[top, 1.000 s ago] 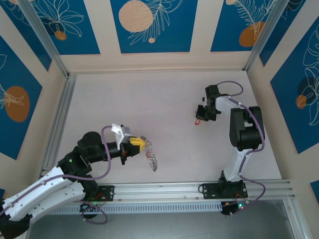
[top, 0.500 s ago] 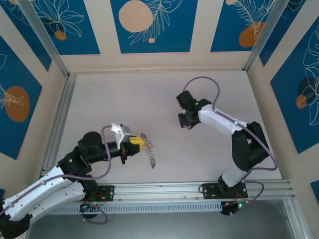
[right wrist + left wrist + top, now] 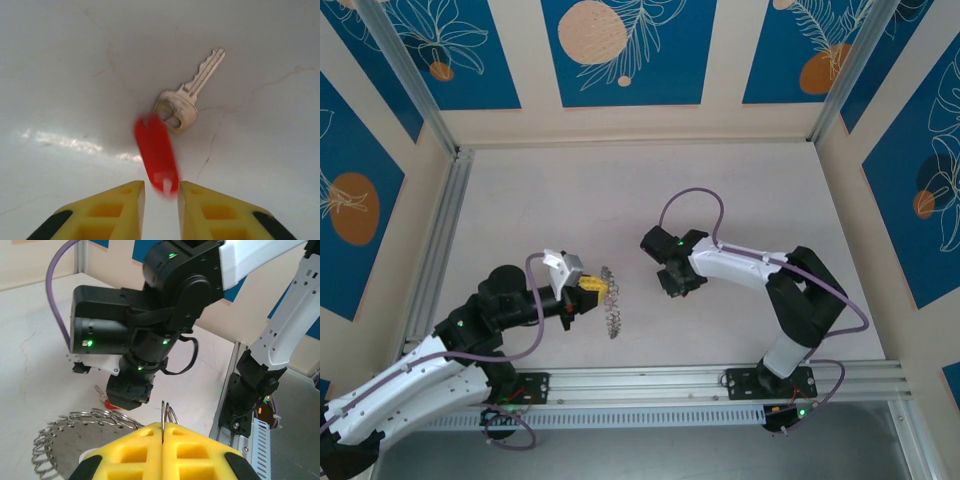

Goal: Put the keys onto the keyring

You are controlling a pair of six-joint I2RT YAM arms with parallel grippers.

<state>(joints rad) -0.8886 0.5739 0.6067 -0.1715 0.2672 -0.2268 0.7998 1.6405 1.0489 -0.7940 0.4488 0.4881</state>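
My left gripper (image 3: 592,290) is shut on the keyring (image 3: 612,305), a thin metal ring fringed with small silvery pieces that hangs well above the table. In the left wrist view the ring's wire (image 3: 167,412) is pinched between the yellow fingers (image 3: 200,450), and the fringe (image 3: 70,427) spreads to the left. My right gripper (image 3: 672,283) hovers just right of the ring. Its fingers (image 3: 210,210) stand apart, with a blurred red tag (image 3: 156,152) at their tips. The tag is joined to a silvery key (image 3: 192,95) lying on the table.
An aluminium rail (image 3: 720,380) runs along the near edge and another (image 3: 440,240) along the left side. Patterned walls close the back and both sides. A purple cable (image 3: 690,205) loops above the right wrist.
The right arm has swung left and toward the near edge to just beside the keyring, bringing the red-tagged key. Its jaws have parted. The left gripper has stayed put, still holding the ring.
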